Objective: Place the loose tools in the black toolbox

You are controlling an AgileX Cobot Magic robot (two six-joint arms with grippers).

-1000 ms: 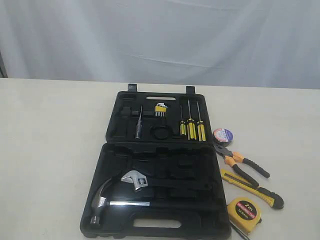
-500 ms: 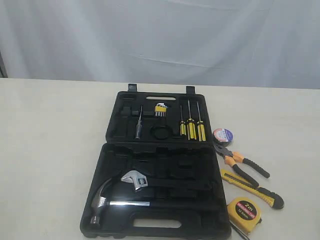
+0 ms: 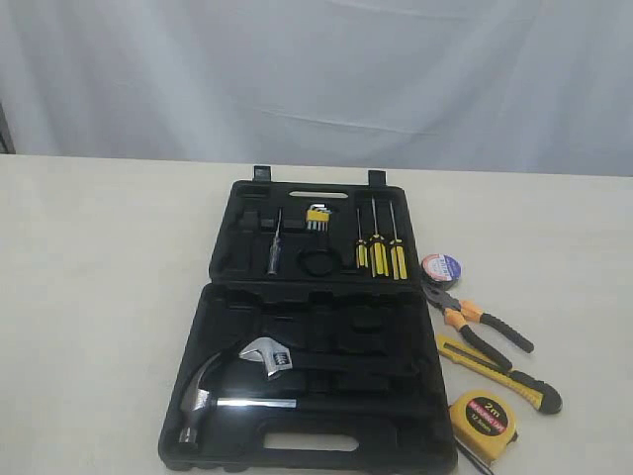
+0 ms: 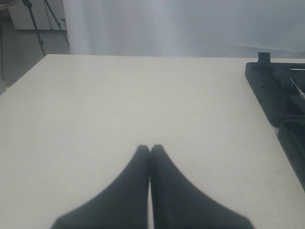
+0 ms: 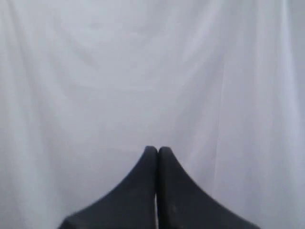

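Black toolbox (image 3: 391, 435) lies open, holding hammer (image 3: 203, 388), wrench (image 3: 265, 356), screwdrivers (image 3: 377, 255).

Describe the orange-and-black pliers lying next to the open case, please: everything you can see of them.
The pliers lie flat on the pale table, just right of the open black toolbox and reaching right up to it. Their dark metal nose points toward the toolbox's right edge, just in front of the small tape roll, very close to it; contact cannot be judged. The handles look rubbery, orange near the pivot and black toward the ends, slightly splayed, with the utility knife just beyond them. Nothing grips them.
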